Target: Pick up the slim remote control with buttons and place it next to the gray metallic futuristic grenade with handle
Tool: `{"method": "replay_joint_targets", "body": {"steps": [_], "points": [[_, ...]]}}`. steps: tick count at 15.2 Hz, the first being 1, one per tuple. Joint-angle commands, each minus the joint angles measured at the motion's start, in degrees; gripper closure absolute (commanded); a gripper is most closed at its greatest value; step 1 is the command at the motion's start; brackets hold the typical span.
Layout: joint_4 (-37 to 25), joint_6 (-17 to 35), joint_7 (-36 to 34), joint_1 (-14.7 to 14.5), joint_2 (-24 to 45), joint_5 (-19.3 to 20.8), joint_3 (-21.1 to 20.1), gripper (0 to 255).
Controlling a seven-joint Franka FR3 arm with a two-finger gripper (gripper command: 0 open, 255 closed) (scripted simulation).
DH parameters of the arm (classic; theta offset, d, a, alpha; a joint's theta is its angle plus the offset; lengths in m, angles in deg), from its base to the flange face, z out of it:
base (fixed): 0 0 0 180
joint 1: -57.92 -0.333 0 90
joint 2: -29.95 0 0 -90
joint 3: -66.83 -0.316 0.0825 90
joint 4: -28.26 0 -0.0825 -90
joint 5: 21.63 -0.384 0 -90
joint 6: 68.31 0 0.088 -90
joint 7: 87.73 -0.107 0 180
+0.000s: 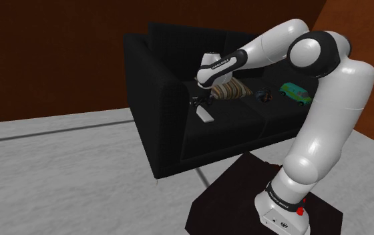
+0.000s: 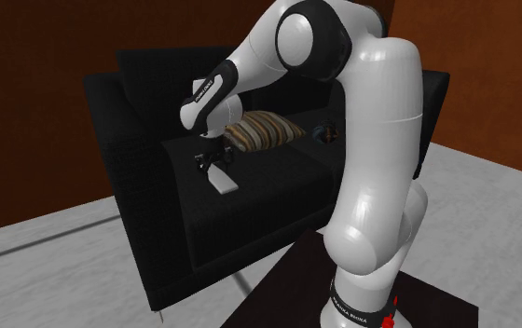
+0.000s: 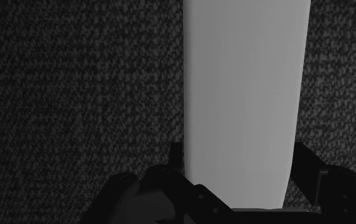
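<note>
A slim, plain pale-grey remote control (image 1: 207,114) (image 2: 222,181) lies on the black sofa's seat cushion (image 1: 232,127), with no buttons visible. My black gripper (image 1: 202,102) (image 2: 210,160) (image 3: 239,170) reaches down onto its far end and is shut on it. In the wrist view the remote control (image 3: 243,89) runs away from the hand, with one finger (image 3: 176,160) against each long side. The small dark grenade (image 1: 266,97) (image 2: 324,133) sits farther along the seat, beyond a striped cushion. I cannot tell whether the remote is off the seat.
A brown striped cushion (image 1: 234,90) (image 2: 263,129) lies between the remote and the grenade. Just past the grenade stands a green toy van (image 1: 294,93). The sofa's armrest (image 1: 153,100) rises close beside the gripper. The arm's dark stand (image 1: 246,200) is on the grey floor.
</note>
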Motion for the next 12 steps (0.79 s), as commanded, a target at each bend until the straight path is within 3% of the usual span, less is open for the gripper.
{"method": "replay_joint_targets", "body": {"steps": [1, 12], "points": [[-0.3, -1.0, 0.0, 0.0, -0.7, 0.0, 0.0, 255], [-4.0, -8.8, 0.1, 0.0, -4.9, 0.0, 0.0, 255]]}}
